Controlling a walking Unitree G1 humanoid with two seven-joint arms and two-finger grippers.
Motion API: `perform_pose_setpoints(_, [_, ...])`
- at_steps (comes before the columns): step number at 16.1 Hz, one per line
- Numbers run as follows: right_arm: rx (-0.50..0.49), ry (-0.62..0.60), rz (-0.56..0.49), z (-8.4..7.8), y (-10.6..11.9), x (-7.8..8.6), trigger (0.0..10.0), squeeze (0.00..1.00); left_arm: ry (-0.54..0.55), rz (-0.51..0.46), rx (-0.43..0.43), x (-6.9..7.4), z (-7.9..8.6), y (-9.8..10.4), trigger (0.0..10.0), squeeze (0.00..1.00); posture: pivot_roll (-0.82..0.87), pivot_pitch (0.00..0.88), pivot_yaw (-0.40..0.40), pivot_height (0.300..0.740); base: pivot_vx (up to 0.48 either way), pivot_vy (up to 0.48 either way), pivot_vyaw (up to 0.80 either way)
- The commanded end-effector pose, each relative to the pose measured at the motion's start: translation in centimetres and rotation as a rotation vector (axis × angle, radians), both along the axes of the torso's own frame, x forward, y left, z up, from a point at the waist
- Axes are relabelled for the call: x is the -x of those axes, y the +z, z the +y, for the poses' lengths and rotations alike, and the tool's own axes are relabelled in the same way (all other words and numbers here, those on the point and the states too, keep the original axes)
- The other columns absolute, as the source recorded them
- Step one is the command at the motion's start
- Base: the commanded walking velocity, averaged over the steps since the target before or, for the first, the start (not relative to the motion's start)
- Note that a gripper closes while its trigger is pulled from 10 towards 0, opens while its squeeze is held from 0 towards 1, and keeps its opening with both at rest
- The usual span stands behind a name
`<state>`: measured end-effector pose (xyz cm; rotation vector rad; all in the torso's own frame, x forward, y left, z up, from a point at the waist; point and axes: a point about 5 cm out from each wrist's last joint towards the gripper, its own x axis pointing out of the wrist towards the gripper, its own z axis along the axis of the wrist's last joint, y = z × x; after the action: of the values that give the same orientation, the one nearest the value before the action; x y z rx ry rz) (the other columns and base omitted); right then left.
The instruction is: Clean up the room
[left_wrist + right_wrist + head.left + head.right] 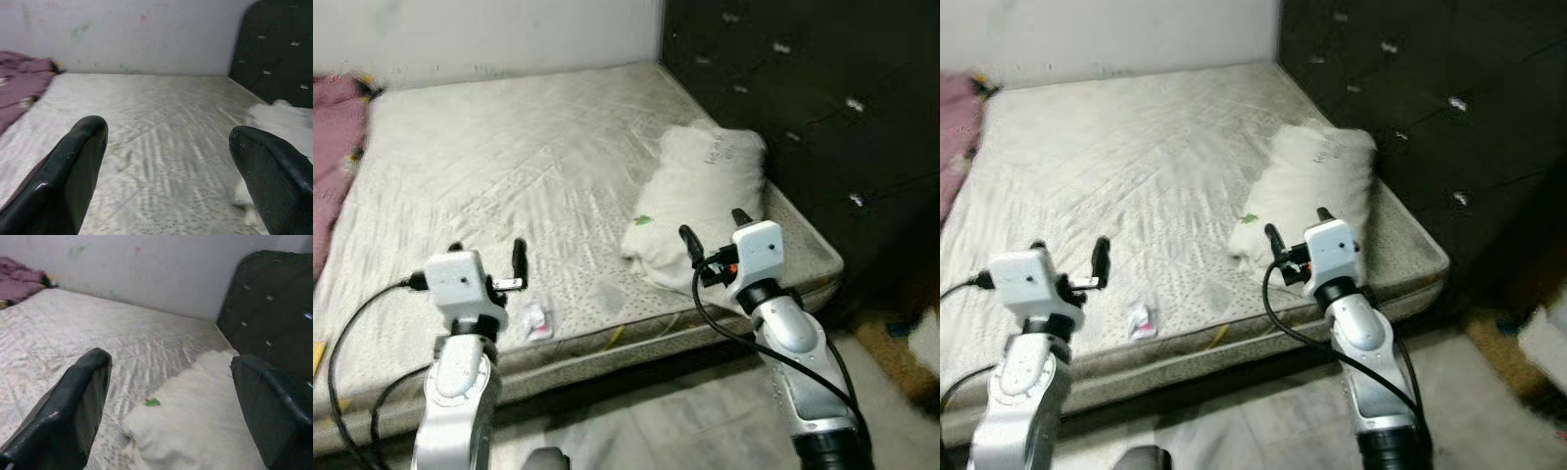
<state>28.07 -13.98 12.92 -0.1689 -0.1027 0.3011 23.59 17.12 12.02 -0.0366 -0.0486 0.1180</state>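
Observation:
A bare grey-white mattress lies before me, a white pillow resting at its right side against a dark padded headboard. A small white and pink wrapper lies near the mattress's front edge. My left gripper hovers open over the front edge, just left of and above the wrapper. At the pillow's near end my right gripper is open too, nothing between its fingers. In the right wrist view the pillow sits under the fingers.
A purple blanket is bunched at the mattress's far left by the white wall. Grey floor runs below the mattress's front edge. Some blurred items lie on the floor at the far right.

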Motion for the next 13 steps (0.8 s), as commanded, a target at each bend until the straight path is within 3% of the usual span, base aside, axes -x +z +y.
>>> perform_pose_setpoints(1, [0.003,0.012,0.001,0.37,0.06,-0.1,10.0,0.0,-0.006,-0.007,-0.005,0.1,0.03,0.09,10.0,0.0,0.02,0.019,-0.037,0.74,0.0,0.0,0.8])
perform_pose_setpoints(13, [-0.002,0.02,0.001,0.48,0.05,-0.38,10.0,0.0,-0.039,-0.017,-0.012,0.0,-0.5,0.08,10.0,0.0,0.02,0.005,-0.044,0.74,0.0,0.0,0.78])
